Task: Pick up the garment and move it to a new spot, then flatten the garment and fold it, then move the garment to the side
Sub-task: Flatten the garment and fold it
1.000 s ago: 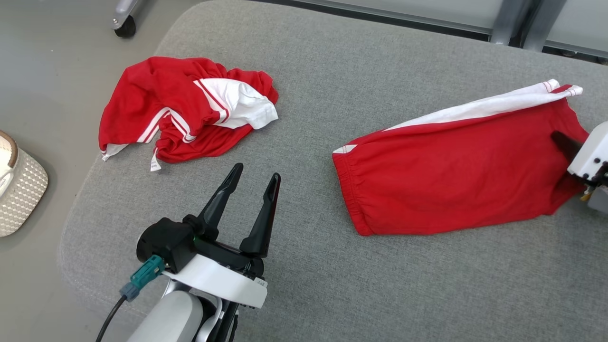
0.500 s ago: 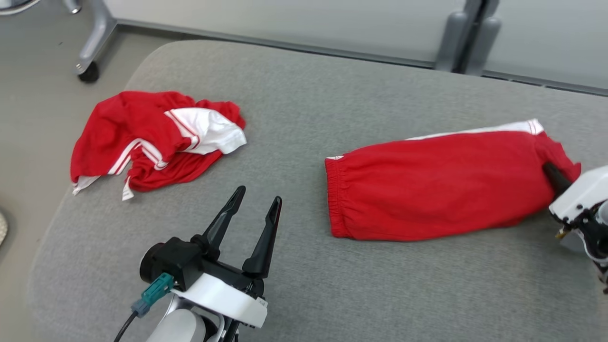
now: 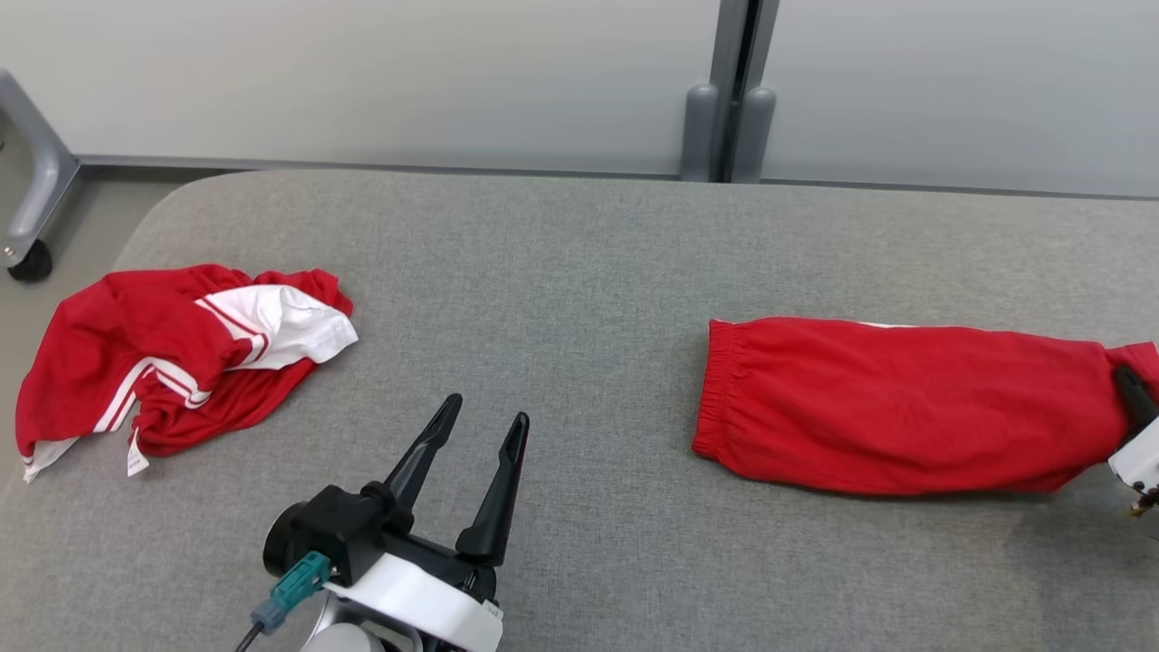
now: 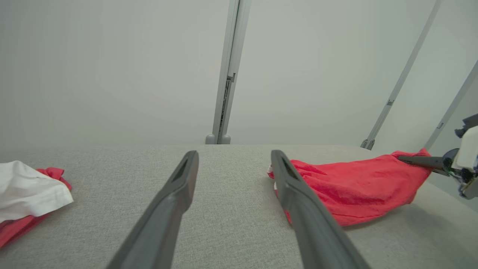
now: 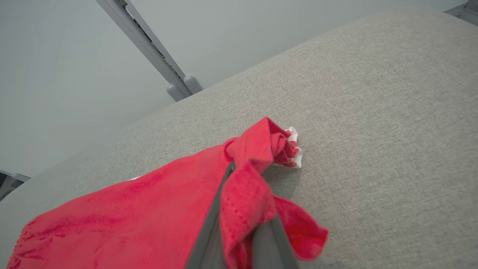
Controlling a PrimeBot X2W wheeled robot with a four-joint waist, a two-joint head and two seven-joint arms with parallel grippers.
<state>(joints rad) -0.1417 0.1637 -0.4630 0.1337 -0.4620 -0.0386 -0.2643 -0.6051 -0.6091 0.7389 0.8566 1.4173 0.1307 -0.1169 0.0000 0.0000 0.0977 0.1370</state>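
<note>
A grey fabric-covered surface (image 3: 579,272) fills the scene, backed by pale wall panels (image 3: 362,72) joined at a grey post (image 3: 729,91), with a caster wheel (image 3: 32,263) on the floor off the far left corner. Toward the left edge of the surface lies a crumpled garment (image 3: 163,362), red with white panels and stripes, bunched in a loose heap with a small white label hanging at its near edge. It sits well apart from everything else, and the broad grey stretch between it and the right side carries nothing. The garment (image 3: 905,403), plain red with only a sliver of white along its far edge, lies stretched lengthways on the right half of the surface, its gathered elastic end pointing toward the middle and its other end at the right edge of the head view. The left end effector (image 3: 486,409) hovers over the near middle of the surface with its jaws spread wide, holding and touching nothing, pointing at the bare cloth between the two pieces. The right end effector (image 3: 1125,385) is clamped on the garment's right end: in the right wrist view its fingers (image 5: 209,231) are pressed together with red fabric bunched between and around them. From the left wrist view that gripped end looks drawn up a little while the rest lies flat.
</note>
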